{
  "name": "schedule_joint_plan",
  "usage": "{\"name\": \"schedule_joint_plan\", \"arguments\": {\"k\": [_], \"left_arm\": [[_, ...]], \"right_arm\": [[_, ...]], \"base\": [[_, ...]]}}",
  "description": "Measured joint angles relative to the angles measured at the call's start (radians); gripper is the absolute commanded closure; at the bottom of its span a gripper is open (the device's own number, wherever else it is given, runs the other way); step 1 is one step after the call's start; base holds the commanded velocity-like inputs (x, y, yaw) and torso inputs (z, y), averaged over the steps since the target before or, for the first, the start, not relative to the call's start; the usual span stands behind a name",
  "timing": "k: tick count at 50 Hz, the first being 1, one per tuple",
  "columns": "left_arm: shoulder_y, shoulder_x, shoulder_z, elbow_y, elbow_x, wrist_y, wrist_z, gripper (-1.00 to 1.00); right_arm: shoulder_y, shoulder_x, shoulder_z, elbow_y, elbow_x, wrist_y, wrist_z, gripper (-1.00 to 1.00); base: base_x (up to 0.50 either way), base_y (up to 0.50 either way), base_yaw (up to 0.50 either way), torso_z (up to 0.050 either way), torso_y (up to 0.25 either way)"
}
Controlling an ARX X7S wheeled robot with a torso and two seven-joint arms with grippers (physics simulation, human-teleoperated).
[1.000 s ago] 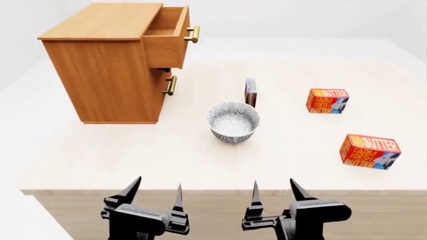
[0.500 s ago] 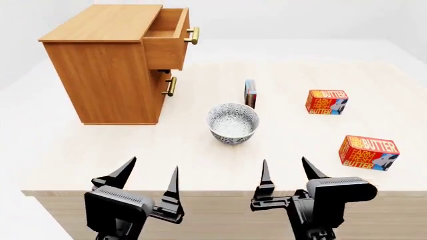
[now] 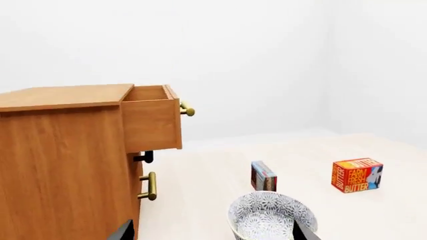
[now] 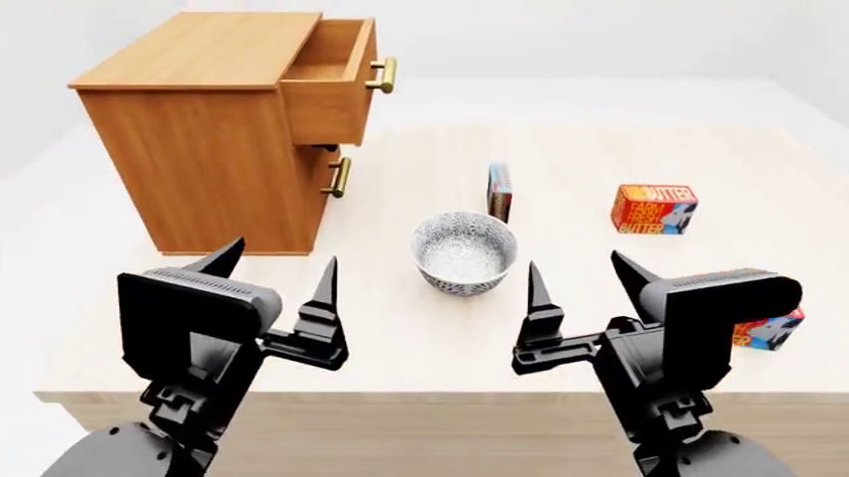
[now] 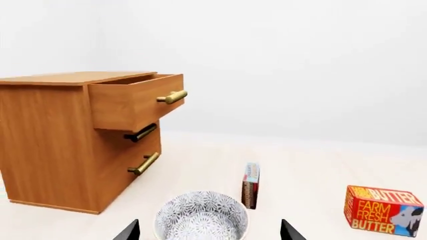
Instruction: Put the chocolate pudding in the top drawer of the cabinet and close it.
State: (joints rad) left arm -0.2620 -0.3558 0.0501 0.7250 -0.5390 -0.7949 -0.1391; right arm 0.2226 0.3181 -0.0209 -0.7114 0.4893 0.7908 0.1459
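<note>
Both claws, left [image 4: 272,298] and right [image 4: 578,293], gape empty; pudding [image 4: 499,192] stands on edge at 12 o'clock of bowl [image 4: 463,251], drawer [image 4: 332,84] open for it.

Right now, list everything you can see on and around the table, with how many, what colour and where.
cabinet: one, light-brown wood, far left of the table.
top drawer: one, brass handle, pulled open.
lower drawers: two, brass handles, shut.
chocolate pudding: one, dark thin box, standing on edge behind the bowl.
bowl: one, white-grey patterned, table centre.
butter boxes: two, red-orange, on the right; the nearer one partly hidden.
table: one, white top.
left gripper: black, open, empty.
right gripper: black, open, empty.
</note>
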Motion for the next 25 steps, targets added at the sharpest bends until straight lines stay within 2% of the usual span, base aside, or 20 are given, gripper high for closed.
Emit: {"name": "schedule_joint_plan", "arguments": {"k": [11, 25], "left_arm": [[-0.131, -0.022, -0.018, 0.058, -0.096, -0.196, -0.046, -1.00], [-0.243, -0.027, -0.061, 0.117, -0.207, -0.352, -0.088, -1.00]], "right_arm": [[0.089, 0.015, 0.029, -0.060, 0.083, 0.129, 0.022, -1.00], [0.154, 0.024, 0.040, -0.090, 0.127, 0.202, 0.045, -1.00]], "base": [[0.30, 0.00, 0.00, 0.000, 0.000], [0.31, 0.00, 0.00, 0.000, 0.000]]}}
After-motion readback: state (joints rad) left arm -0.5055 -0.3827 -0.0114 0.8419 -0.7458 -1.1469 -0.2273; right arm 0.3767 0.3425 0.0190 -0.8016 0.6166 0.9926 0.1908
